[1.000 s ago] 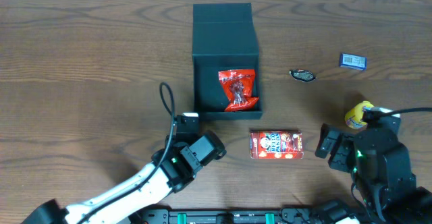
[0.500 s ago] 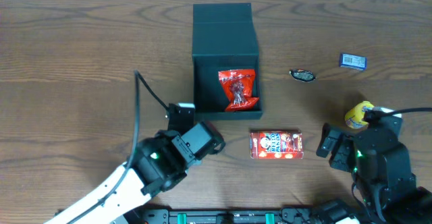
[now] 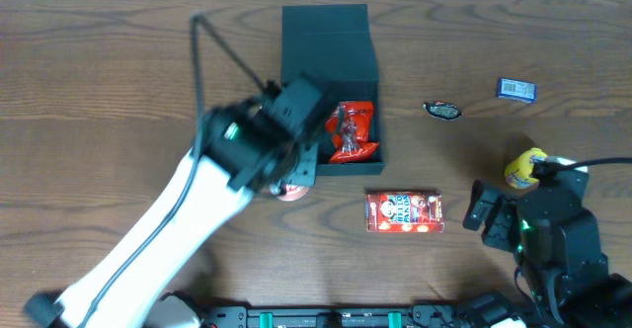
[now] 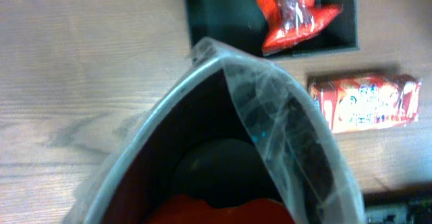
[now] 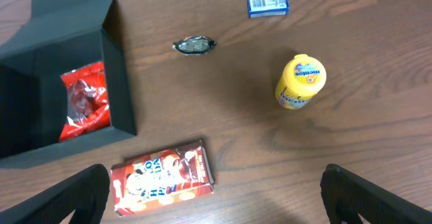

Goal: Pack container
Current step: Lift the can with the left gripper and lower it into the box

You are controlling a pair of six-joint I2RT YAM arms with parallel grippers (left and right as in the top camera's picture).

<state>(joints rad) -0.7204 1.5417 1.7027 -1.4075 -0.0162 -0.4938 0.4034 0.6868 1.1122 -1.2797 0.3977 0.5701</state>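
Note:
The dark teal container [image 3: 326,46] stands open at the back centre, lid flat behind it. A red snack packet [image 3: 351,130] lies inside; it also shows in the left wrist view [image 4: 290,11] and the right wrist view [image 5: 86,102]. My left gripper [image 3: 294,175] hangs over the container's front left corner. It is shut on a round tub with a pinkish end, which hides the fingers. My right gripper [image 5: 216,200] is open and empty at the front right, just right of the red snack carton [image 3: 404,211].
A yellow bottle [image 3: 523,167] stands at the right, next to my right arm. A small blue box [image 3: 515,89] and a dark wrapped sweet [image 3: 442,110] lie at the back right. The red carton [image 5: 162,177] lies in front of the container [image 5: 67,21].
My left arm has swung up and back to the container's front left corner, carrying the tub. The right arm has not moved.

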